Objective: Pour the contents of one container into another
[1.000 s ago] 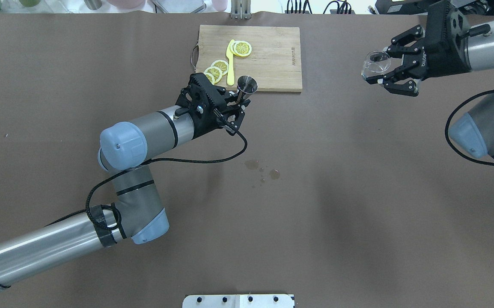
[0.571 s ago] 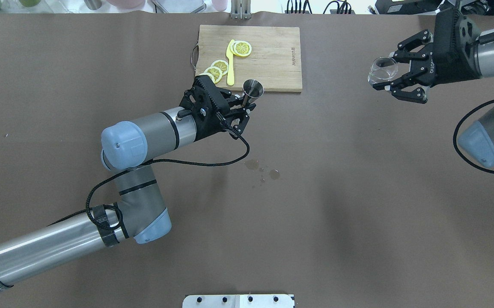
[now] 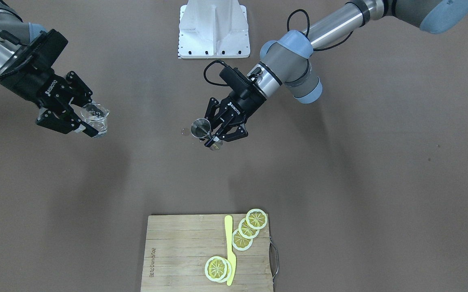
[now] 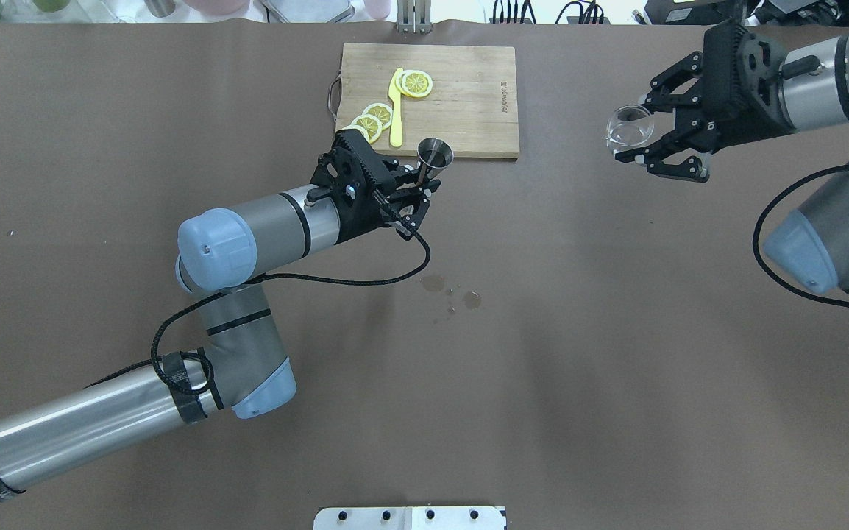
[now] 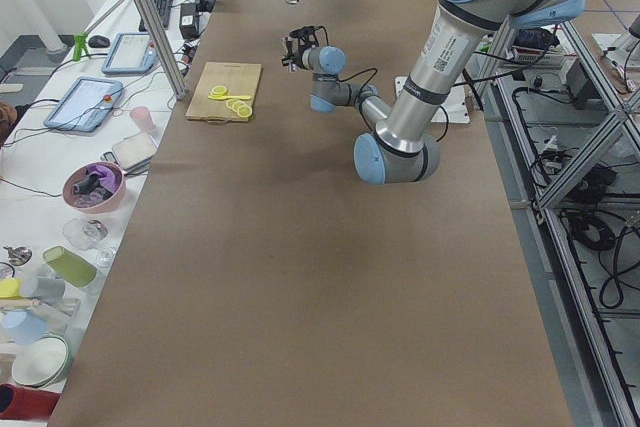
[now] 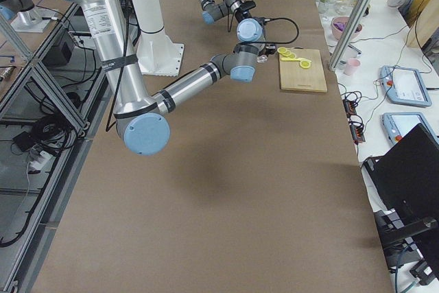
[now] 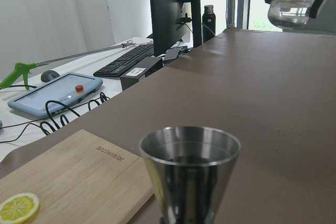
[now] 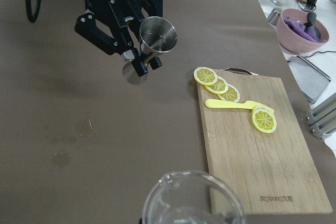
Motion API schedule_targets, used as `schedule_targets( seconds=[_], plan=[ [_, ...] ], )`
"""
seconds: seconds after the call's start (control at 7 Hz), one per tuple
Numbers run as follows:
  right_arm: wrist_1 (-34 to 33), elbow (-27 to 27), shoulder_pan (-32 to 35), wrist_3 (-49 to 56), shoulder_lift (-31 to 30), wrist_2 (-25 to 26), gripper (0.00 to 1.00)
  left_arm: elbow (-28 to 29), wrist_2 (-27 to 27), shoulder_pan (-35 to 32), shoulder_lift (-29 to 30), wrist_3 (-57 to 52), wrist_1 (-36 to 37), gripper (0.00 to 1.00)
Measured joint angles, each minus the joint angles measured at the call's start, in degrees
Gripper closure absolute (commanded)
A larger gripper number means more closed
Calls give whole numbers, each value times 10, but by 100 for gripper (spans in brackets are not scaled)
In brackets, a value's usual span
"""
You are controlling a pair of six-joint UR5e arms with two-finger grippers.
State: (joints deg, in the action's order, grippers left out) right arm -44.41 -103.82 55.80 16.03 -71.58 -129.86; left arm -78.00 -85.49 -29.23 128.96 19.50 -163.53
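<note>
Steel jigger point(image 4: 435, 153) in left tool point(image 4: 418, 184); glass beaker point(image 4: 627, 126) in right tool point(image 4: 639, 130).

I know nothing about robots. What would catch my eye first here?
The left claw holds a shiny steel cone-shaped measuring cup upright beside a wooden cutting board bearing yellow lemon slices. Far off to its side, the right claw holds up a small clear glass beaker.
</note>
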Motion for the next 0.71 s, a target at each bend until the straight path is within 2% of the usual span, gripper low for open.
schedule_targets(
  seconds=[0.29,0.71],
  plan=[
    [-45,-5,-30,1,32,37,100,0,-4,0,0,0,0,100],
    [-99,-26,-65,7,48,83,100,0,-9,1,-1,0,-1,100]
  ],
)
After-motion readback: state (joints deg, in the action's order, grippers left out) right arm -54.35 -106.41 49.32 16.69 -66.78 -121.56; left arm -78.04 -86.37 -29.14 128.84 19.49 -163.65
